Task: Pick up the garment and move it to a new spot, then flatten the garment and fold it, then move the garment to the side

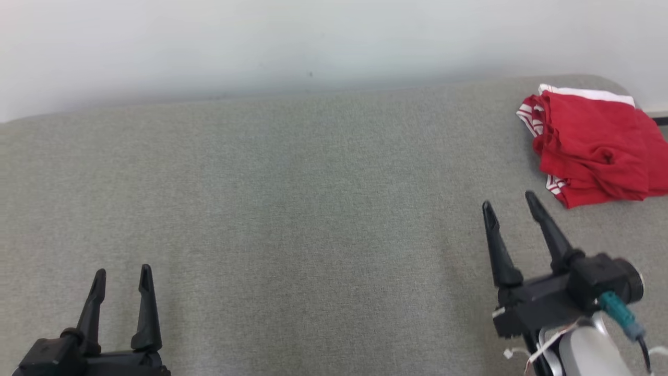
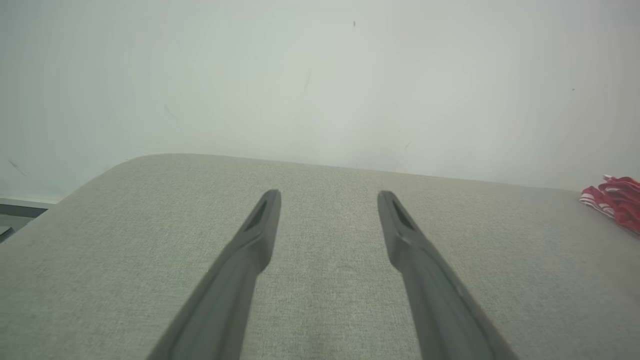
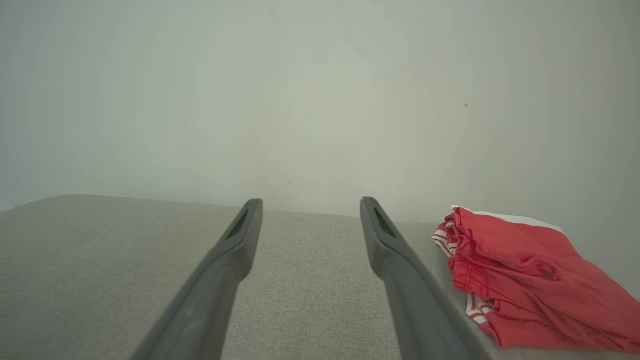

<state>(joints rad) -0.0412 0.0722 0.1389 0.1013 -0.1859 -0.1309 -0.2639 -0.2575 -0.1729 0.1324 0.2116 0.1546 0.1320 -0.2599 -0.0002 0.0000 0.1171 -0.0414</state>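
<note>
1. Now we log a red garment [image 1: 595, 146] lying in a rumpled, loosely folded heap at the far right corner of the grey fabric-covered table [image 1: 313, 209], close to the pale wall [image 1: 313, 42].
2. We note a white band [image 1: 589, 94] along its far edge and red-and-white striped trim [image 1: 528, 119] on its left side.
3. We see the right claw [image 1: 508, 199] at the lower right of the head view. Its jaws are spread wide with nothing between them. Its tips point past the left side of the garment and stand apart from it, short of its near edge.
4. We see the left claw [image 1: 123, 269] at the lower left, likewise spread wide and holding nothing, well apart from the garment.
5. In the right wrist view we find the garment [image 3: 525, 280] on the table to the right of that claw's fingers. In the left wrist view a strip of it [image 2: 617, 200] shows at the right edge.
6. We note that neither claw's tips touch the table.
</note>
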